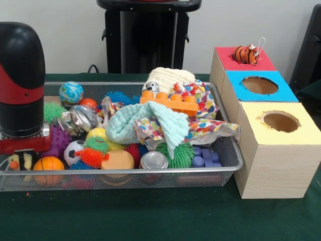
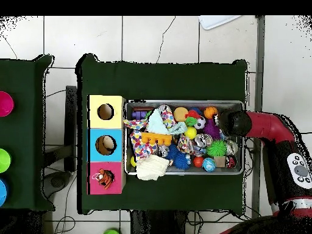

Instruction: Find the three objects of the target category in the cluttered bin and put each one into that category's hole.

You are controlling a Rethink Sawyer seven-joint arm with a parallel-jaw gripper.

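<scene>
A wire mesh bin is full of clutter. In it are a globe ball, a basketball toy, spiky balls, an orange block and a mint cloth. Beside the bin stands a wooden box with a yellow hole, a blue hole and a red section. A tiger toy lies on the red section. My gripper hangs low over the bin's end farthest from the box.
A polka-dot cloth and a cream cloth lie piled at the box end of the bin. A metal tin and a blue block lie at its front. Coloured bowls stand on a second table.
</scene>
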